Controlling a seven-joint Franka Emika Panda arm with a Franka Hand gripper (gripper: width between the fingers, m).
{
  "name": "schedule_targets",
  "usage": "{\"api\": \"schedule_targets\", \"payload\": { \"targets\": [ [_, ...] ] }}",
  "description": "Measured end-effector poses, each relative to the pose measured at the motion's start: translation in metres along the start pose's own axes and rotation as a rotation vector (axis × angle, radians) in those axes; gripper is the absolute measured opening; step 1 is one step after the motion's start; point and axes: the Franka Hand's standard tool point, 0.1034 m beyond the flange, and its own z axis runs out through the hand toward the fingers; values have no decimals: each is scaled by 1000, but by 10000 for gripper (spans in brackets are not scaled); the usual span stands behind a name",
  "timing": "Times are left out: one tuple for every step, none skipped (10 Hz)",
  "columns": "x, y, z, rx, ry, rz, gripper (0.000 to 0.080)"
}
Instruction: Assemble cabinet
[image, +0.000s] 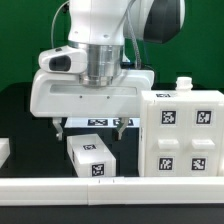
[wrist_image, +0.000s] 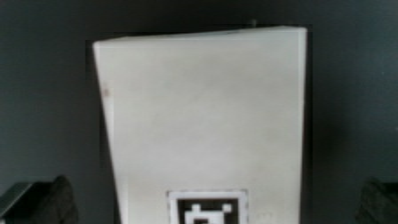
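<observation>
The claw (image: 91, 130) hangs with its fingers spread wide and empty over a small white tagged block (image: 92, 157) lying just beneath it, while the cabinet (image: 187, 135) stands near the claw on the exterior view's right.

Smooth white plastic all over the cabinet (image: 185, 135), a bit dull, with flat black-and-white printed squares stuck on. Same smooth white plastic on the small block (image: 90, 157), plain and matt up close in the wrist view. Shiny white shell on the robot arm (image: 95, 20), with a ribbed grey metal ring (image: 97, 62). Grey fingers (image: 62, 128) on the claw (image: 92, 127). Black, dull desk (image: 25, 110) under everything.
</observation>
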Motion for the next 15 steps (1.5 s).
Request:
{"api": "schedule_targets", "payload": {
  "targets": [
    [-2,-2,2,4,-12,32,797],
    [0,-16,-14,22,-28,65,797],
    [0,-13,-17,19,-11,46,797],
    [-2,-11,-13,17,-18,55,797],
    [-2,-10,-13,17,-17,51,797],
    [-4,-3,-8,26,-13,35,797],
    [-3,7,-7,40,-13,32,797],
    [2,15,-10,53,-9,26,797],
    [4,21,-12,54,-1,31,797],
    [4,25,-8,51,-3,36,797],
    [3,24,-1,46,-7,35,797],
    [8,23,-2,37,9,44,797],
    [10,20,-2,37,12,50,797],
    [10,17,-4,44,4,52,797],
    [11,16,-6,48,3,51,797]
  ]
}}
